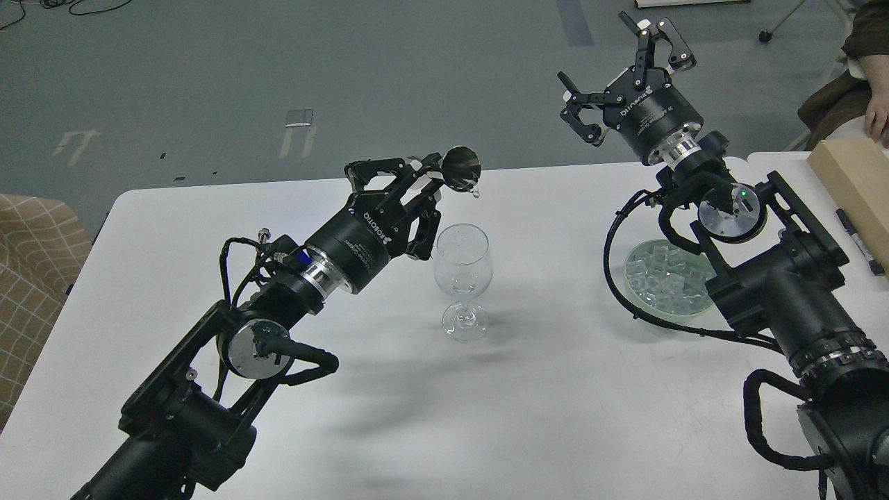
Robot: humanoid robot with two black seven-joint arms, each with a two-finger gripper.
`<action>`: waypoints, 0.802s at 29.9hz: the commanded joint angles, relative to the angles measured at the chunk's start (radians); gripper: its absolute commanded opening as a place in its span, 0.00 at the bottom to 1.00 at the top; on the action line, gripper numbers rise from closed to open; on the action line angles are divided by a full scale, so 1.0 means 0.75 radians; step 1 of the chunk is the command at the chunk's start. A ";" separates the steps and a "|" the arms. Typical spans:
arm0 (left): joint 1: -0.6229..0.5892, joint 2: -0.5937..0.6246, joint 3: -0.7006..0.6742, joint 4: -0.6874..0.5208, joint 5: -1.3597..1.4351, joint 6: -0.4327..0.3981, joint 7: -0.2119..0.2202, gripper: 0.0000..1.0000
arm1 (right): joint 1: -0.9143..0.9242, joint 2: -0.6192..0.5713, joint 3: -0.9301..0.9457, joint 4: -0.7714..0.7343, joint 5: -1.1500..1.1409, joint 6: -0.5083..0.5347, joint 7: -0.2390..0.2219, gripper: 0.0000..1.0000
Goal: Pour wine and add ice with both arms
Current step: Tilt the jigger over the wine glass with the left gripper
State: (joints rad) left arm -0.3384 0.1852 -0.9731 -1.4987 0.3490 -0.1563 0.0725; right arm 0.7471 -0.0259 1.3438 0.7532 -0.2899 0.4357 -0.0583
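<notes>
A clear wine glass (pixel 462 278) stands upright at the middle of the white table (pixel 555 389). My left gripper (pixel 417 182) is shut on a small shiny metal cup (pixel 461 169), tipped with its mouth to the right, above and just behind the glass. A clear drop of wine (pixel 475 194) hangs at the cup's lip above the glass. My right gripper (pixel 618 76) is open and empty, raised high behind a glass dish (pixel 642 295) of ice cubes (pixel 667 278) on the right. My right arm hides part of the dish.
A tan box (pixel 851 187) and a black marker (pixel 860 241) lie at the table's right edge. A person's hand (pixel 876 118) is at the far right. A checked chair (pixel 31 264) stands left of the table.
</notes>
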 commanded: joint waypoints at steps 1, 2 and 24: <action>-0.003 -0.001 0.001 0.000 0.005 0.000 0.000 0.01 | 0.002 0.000 0.000 0.000 0.000 0.000 0.000 1.00; -0.009 0.001 0.001 0.000 0.005 0.000 0.000 0.01 | 0.002 0.000 0.000 0.000 0.000 0.000 0.000 1.00; -0.027 0.021 0.003 0.004 0.062 -0.008 0.000 0.01 | 0.006 0.002 0.002 0.000 0.000 0.000 0.000 1.00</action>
State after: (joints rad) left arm -0.3565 0.2009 -0.9710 -1.4941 0.3948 -0.1620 0.0707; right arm 0.7515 -0.0259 1.3454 0.7532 -0.2899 0.4356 -0.0583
